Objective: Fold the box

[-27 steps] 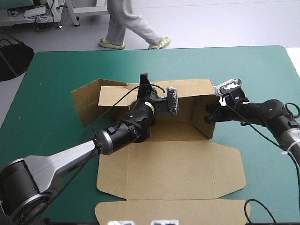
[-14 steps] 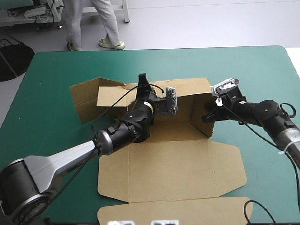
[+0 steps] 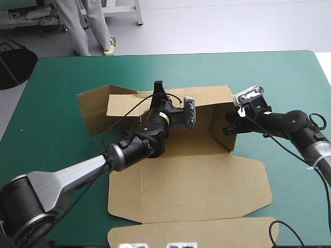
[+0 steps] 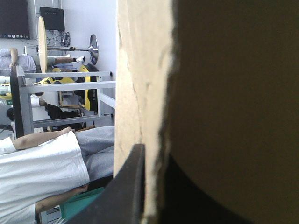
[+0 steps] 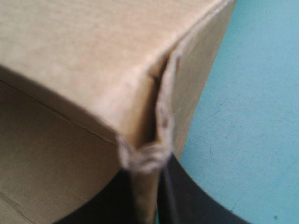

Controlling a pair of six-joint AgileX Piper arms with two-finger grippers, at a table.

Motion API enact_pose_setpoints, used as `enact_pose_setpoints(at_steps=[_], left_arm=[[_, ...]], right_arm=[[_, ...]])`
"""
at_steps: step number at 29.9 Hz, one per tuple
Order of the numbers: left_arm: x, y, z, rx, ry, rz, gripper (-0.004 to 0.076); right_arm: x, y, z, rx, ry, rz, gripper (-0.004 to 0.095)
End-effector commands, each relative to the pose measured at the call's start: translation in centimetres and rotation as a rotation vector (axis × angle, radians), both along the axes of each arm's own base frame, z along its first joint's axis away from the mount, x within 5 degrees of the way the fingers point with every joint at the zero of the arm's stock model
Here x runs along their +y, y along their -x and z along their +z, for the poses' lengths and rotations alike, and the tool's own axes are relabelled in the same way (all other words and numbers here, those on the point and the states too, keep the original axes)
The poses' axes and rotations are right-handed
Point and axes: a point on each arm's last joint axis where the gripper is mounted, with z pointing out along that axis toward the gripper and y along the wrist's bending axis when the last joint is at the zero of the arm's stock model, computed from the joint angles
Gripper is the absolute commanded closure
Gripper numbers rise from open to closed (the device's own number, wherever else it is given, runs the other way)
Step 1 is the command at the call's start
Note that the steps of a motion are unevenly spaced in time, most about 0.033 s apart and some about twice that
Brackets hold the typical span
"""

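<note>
High view: the brown box sits mid-table on the teal-green cover, half raised. Starting at the left, a side flap angles outward off the rear wall, leaning rather than upright. Next along, the left gripper is up at the top edge of that rear wall, its arm reaching in over the flat board from the near-left corner. The left wrist view confirms the hold: one black finger is pressed against the pale cut edge of the board, the other is a dark shape on the far side, and the pair is clamped on the wall.

Over to the right, the right side wall stands upright and meets the rear wall at a corner, and the right gripper has it. In the right wrist view that corner is pinched between two black fingers, all but closed on the board, with teal-green cover just beside. Toward the near edge, the big panel and its flaps lie flat on the table.
</note>
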Motion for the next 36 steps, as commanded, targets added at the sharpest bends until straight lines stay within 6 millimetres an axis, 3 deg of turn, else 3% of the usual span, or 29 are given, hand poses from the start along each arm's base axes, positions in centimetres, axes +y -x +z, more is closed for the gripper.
enact_pose_setpoints(at_steps=[1,7,9,17,26,36], left_arm=[[0.7,0.3,0.0,0.029,0.01,0.06,0.0649],[0.8,0.1,0.2,-0.013,-0.034,0.059,0.0342],[0.8,0.0,0.2,-0.011,0.01,0.084,0.0286],[1.1,0.0,1.6,-0.038,0.086,0.183,0.0283],[0.0,1.4,5.9,-0.09,0.239,0.154,0.0283],[-1.1,5.4,9.2,-0.116,0.318,0.07,0.0282]], right_arm=[[1.0,0.5,1.5,-0.015,-0.063,0.053,0.0908],[1.1,0.6,1.5,-0.009,-0.067,0.055,0.0908],[1.1,0.6,1.5,-0.004,-0.073,0.05,0.0908],[1.1,0.6,1.5,-0.002,-0.072,0.049,0.0908],[1.0,0.6,1.3,-0.001,-0.043,0.059,0.0908],[0.9,0.6,1.3,-0.005,-0.041,0.054,0.0908]])
